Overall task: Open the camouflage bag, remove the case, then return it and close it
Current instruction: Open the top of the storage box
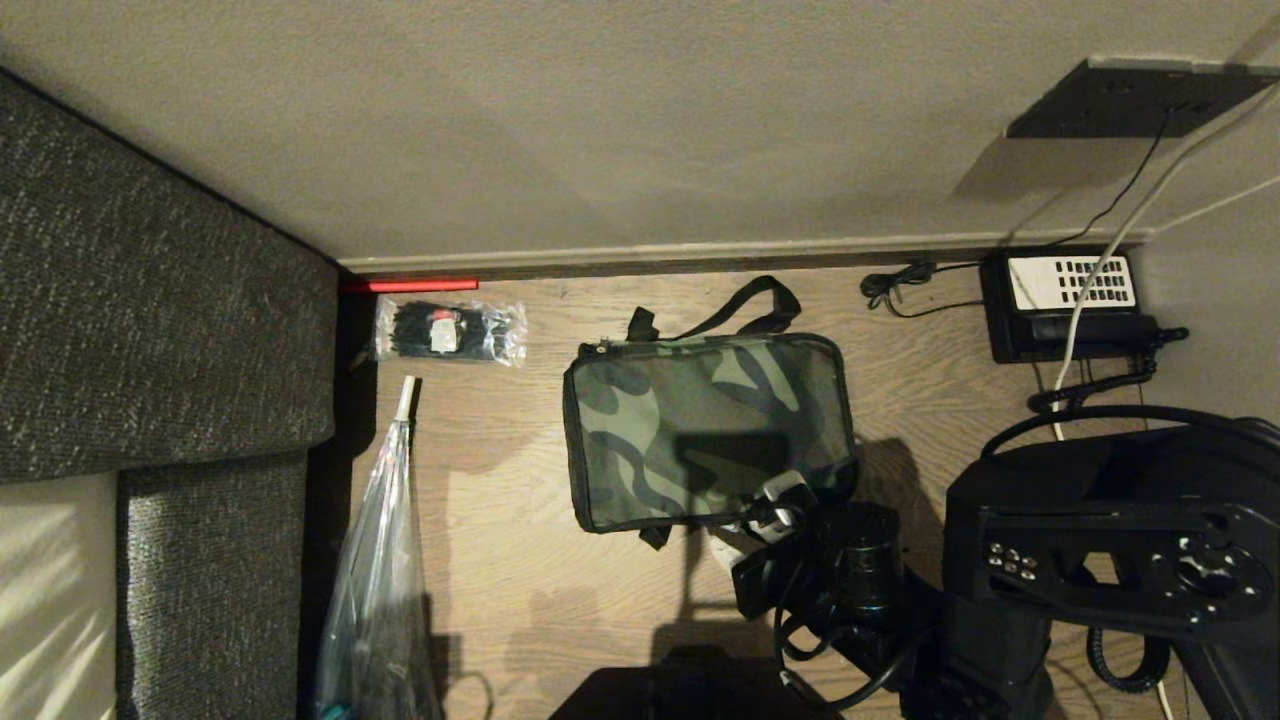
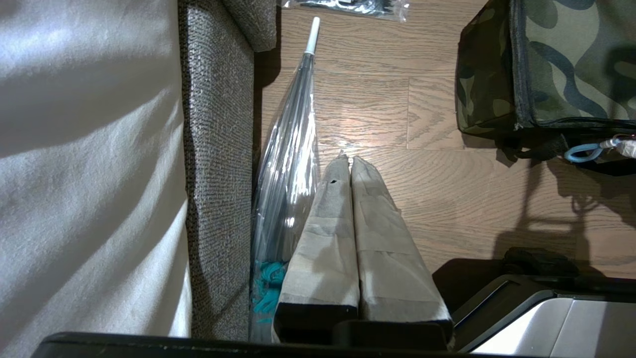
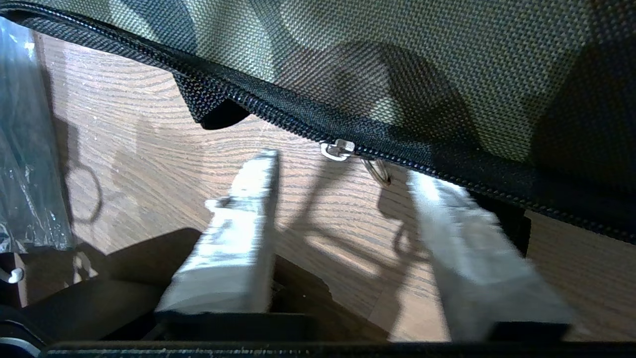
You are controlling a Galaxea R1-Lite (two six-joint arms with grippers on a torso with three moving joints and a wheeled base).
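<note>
At the frame's lower centre, the right gripper [image 3: 343, 174] spreads its taped fingers [image 3: 238, 238], empty, flanking the soft green-and-tan camouflage bag [image 1: 705, 430]'s metal zip pull [image 3: 339, 149] (seemingly lining up a pinch).

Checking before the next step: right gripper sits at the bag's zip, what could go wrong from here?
1. The right gripper is open with the zip pull loose between its fingers; closing now may miss the small ring.
2. The camouflage bag is soft and lies free on the floor, so a zip tug might drag it.
3. The strap could snag.
</note>
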